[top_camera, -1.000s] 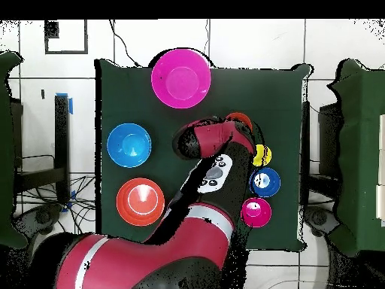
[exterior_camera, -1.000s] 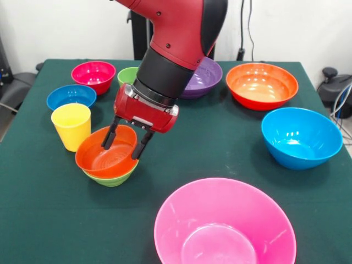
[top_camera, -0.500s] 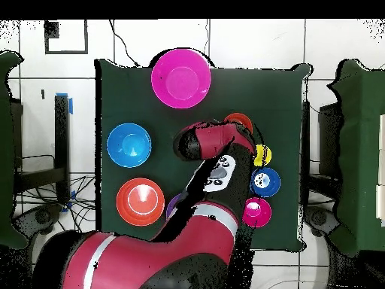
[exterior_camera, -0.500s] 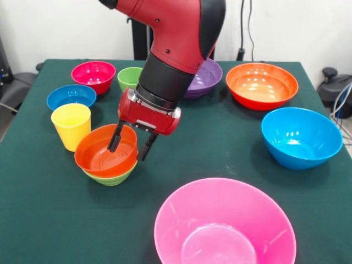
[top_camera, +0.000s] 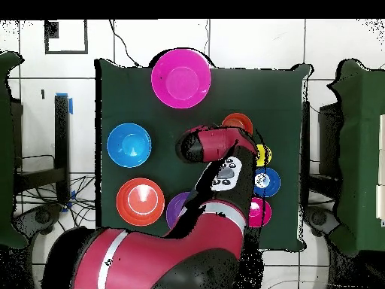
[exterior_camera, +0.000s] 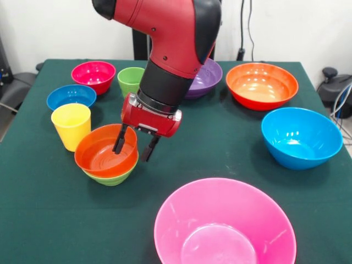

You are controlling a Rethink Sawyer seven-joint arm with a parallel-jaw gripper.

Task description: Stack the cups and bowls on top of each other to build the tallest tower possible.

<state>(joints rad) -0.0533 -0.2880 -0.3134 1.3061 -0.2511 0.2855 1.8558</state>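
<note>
Tool: lowered and drawn slightly back from a second ago, fingers spread, one tip still just inside the rim of the orange-red bowl, the other outside it; nothing pinched. Orange-red bowl: left nested in the small light-green bowl, only whose lower wall and rim edge show beneath. Judged meaning: open gripper coming down over the upper bowl's rim to grasp it, two-piece pile standing, next piece still to be fetched. Pile: low, squat, glossy, upper bowl sitting a little tilted in the lower; position near the counter edge on the picture's left in the front view, just beside the yellow cup. Remaining stock, all separate on the counter: light-green cup, upright, partly behind the arm; magenta-red bowl and dark blue bowl behind the yellow cup; purple bowl, mostly hidden by the arm; large orange bowl; light blue bowl; large pink bowl, nearest the camera. Overhead: arm covering much of the counter, pink bowl at top, light blue and orange at left, pile showing as an orange-red rim beside the wrist. Progress judged early: two of ten pieces stacked, none of the large bowls or cups yet used.
</note>
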